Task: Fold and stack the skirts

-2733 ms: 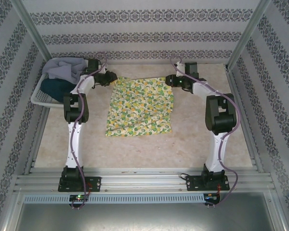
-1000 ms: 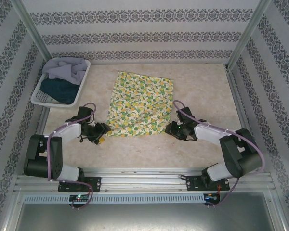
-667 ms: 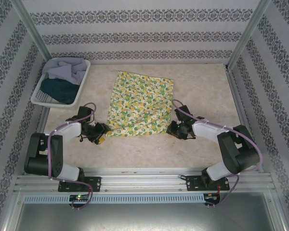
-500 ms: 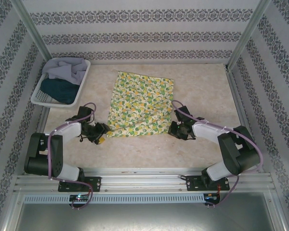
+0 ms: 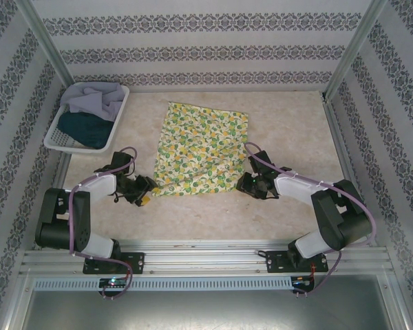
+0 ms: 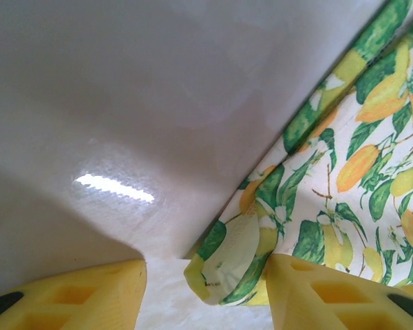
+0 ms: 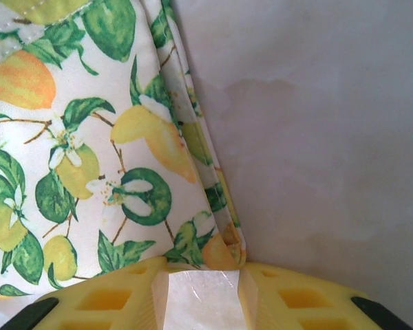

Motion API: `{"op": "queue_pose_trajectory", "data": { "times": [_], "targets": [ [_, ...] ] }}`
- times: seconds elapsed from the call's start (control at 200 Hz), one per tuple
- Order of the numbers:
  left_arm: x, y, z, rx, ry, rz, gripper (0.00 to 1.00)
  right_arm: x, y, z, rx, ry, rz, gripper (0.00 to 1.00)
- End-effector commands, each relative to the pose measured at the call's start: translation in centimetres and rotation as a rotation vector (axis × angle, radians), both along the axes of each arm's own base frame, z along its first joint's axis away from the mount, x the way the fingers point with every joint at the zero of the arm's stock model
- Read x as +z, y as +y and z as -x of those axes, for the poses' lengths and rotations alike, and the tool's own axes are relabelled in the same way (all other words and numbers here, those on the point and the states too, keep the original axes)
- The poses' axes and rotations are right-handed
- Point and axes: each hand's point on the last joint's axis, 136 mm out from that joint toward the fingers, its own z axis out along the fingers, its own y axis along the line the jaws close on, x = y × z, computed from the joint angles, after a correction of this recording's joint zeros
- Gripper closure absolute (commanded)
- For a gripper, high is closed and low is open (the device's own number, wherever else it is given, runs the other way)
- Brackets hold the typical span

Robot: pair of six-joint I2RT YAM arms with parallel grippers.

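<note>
Left arm (image 5: 96,185), right arm (image 5: 299,187) crouched low, jaws parted.

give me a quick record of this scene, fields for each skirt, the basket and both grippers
yellow print skirt: spread out on the table, unfolded
basket: white, far left of table
grey-lavender skirt: in the basket, far side
dark teal skirt: in the basket, near side
left gripper: open, skirt's near left corner between its jaws
right gripper: open, at skirt's near right corner, not gripping
folded so far: none
</note>
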Motion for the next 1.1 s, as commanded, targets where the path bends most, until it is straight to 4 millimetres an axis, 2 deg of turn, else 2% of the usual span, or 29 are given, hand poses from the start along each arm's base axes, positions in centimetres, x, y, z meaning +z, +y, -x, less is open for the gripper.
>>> {"op": "queue_pose_trajectory", "data": {
  "times": [0.0,0.09,0.16,0.235,0.305,0.5,0.689,0.794,0.899,0.999,1.094],
  "targets": [
    [-1.5,-0.7,-2.9,-0.012,-0.107,0.013,0.51,-0.8,-1.5,-2.4,-0.056,-0.077,0.103,0.62],
    [-1.8,-0.9,-3.2,-0.007,-0.108,0.024,0.53,-2.4,-2.2,-1.9,-0.064,-0.027,0.151,0.65],
    [-1.9,-1.3,-3.3,-0.016,-0.107,0.036,0.54,-3.5,-2.4,-1.1,-0.06,0.018,0.179,0.75],
    [-1.9,-2.1,-3.3,-0.042,-0.102,0.044,0.51,-3.8,-2.5,-0.5,-0.055,0.023,0.196,0.83],
    [-1.8,-2.9,-3.1,-0.058,-0.097,0.068,0.46,-3.4,-2.5,-0.4,-0.053,0.01,0.195,0.87],
    [-0.9,-3.8,-1.7,-0.118,-0.068,0.058,0.44,-1.9,-1.5,-1.0,-0.029,-0.041,0.151,1.0],
    [0.6,-3.7,0.1,-0.143,-0.048,0.036,0.39,-0.4,-0.4,-1.6,-0.028,-0.098,0.095,1.0],
    [0.4,-3.7,0.1,-0.156,-0.051,0.008,0.38,0.1,0.0,-1.9,-0.027,-0.128,0.066,1.0],
    [-0.2,-4.5,-0.7,-0.18,-0.046,0.008,0.41,0.6,0.2,-2.1,-0.024,-0.157,0.057,1.0],
    [-0.6,-6.7,-1.3,-0.212,-0.044,0.053,0.46,1.0,0.3,-2.1,-0.029,-0.174,0.045,1.0],
    [-0.7,-8.2,-1.1,-0.232,-0.034,0.091,0.62,1.2,0.3,-2.1,-0.033,-0.185,0.038,1.0]
  ]
}}
